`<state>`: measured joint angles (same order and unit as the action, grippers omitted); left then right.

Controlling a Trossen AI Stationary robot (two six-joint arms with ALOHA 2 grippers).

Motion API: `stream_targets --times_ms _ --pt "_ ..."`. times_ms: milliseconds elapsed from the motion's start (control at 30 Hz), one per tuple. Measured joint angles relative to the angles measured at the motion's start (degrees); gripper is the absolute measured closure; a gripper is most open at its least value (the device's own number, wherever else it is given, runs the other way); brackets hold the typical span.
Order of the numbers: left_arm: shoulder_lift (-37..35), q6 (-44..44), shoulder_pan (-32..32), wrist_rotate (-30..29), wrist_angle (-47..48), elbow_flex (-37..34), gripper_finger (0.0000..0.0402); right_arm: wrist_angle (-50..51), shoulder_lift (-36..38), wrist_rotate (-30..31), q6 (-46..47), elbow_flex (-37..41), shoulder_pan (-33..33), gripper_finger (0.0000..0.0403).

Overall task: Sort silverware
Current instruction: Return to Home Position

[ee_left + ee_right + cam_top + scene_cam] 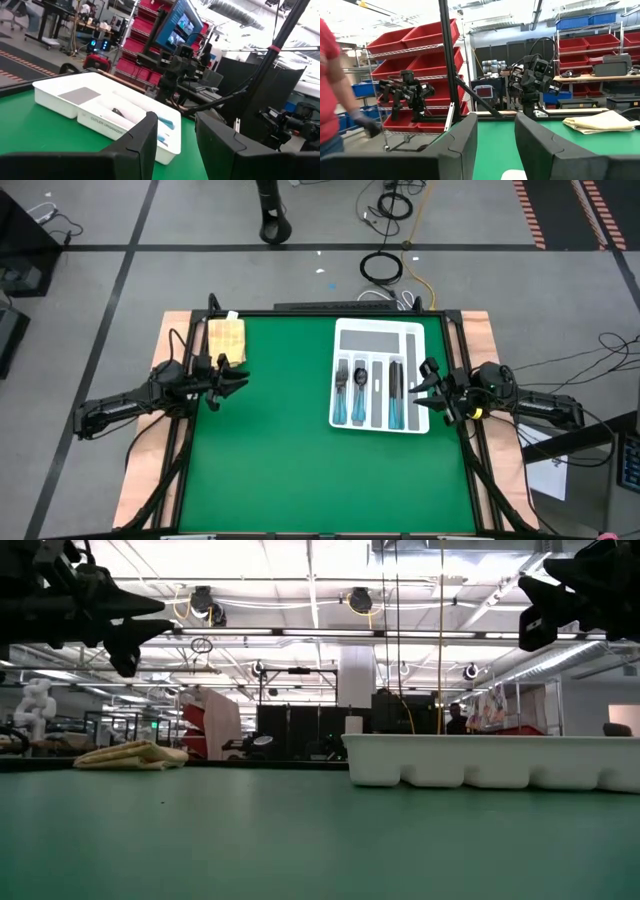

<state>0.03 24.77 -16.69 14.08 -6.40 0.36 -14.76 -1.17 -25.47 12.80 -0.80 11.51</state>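
The silverware point(358, 392), dark heads with teal handles, lies in the lengthwise slots of the white organiser tray point(378, 330) at the table's right. Teal handles point(166, 123) also show in the left wrist view. My left gripper point(232, 380) hovers open above the table's left edge, near the folded yellow cloth point(225, 335), and points toward the tray. My right gripper point(425, 385) hovers open just beside the tray's right wall, pointing left. Nothing lies between the fingers of either one point(176, 117) point(495, 120). In the low view both hang well above the table point(130, 620) point(545, 610).
The green mat point(270, 470) lies bare between the cloth and the tray and toward the near edge. A wide crosswise compartment point(372, 338) at the tray's far end holds a grey patch. A person in a red top point(330, 75) stands beyond the table's near side.
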Motion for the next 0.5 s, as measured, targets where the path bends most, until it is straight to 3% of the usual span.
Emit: stream_targets --times_ms 500 --pt "0.0 0.02 0.0 0.27 -0.01 -0.04 0.0265 0.05 0.0 -0.09 0.0 0.0 0.0 0.0284"
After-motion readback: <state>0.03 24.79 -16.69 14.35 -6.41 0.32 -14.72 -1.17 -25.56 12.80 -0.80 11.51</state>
